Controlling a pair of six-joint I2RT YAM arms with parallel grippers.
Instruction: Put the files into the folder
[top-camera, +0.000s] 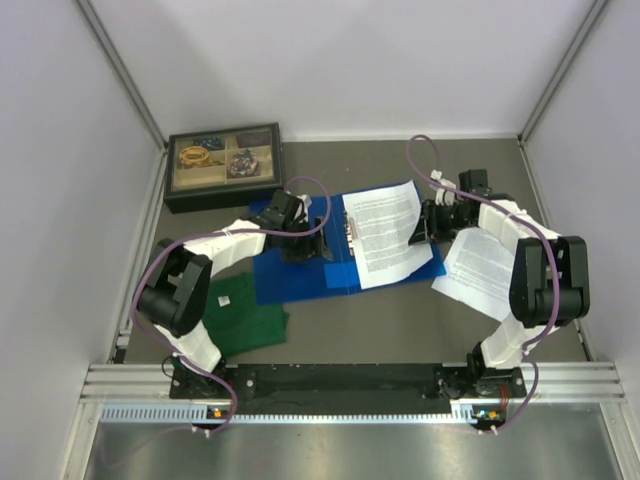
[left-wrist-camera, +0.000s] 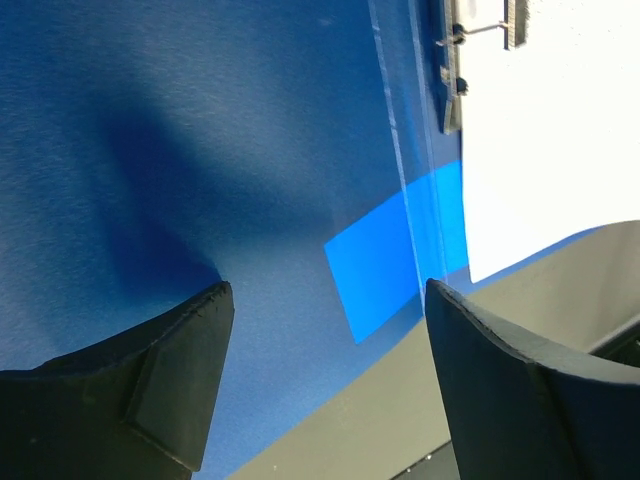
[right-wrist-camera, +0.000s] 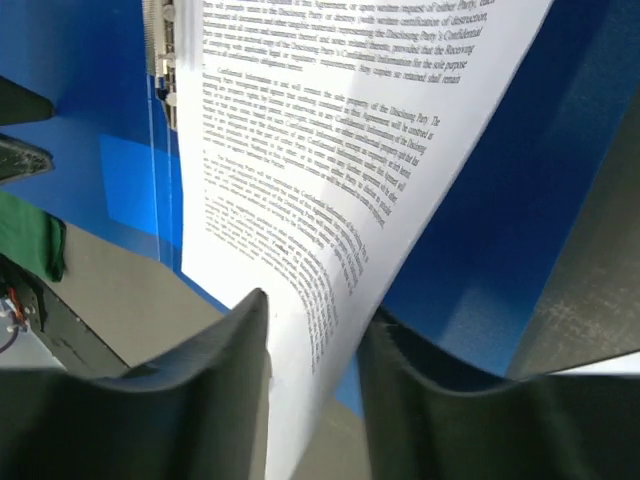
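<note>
Folder (top-camera: 295, 280): open flat, ctr of table (top-camera: 400, 325). One file sheet (top-camera: 385, 235) lay on its R half, long axis near-to-far, L edge at rings (top-camera: 350, 228). R gripper (right-wrist-camera: 312, 310) was partly open, around file sheet's R edge, rings to its left. L gripper (left-wrist-camera: 325, 295) was wide open, empty, over L cover. Spare files (top-camera: 480, 272) lay under R arm.

Bright blue folder (top-camera: 290, 282), white files (top-camera: 385, 235) dense with black print (shirt (top-camera: 250, 320) green)

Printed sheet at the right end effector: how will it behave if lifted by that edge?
Likely floppy: the printed sheet curves where it enters the right end effector. Probably light, so it may slide on the smooth blue ring binder. Lifted by one edge, the rest would probably droop.
</note>
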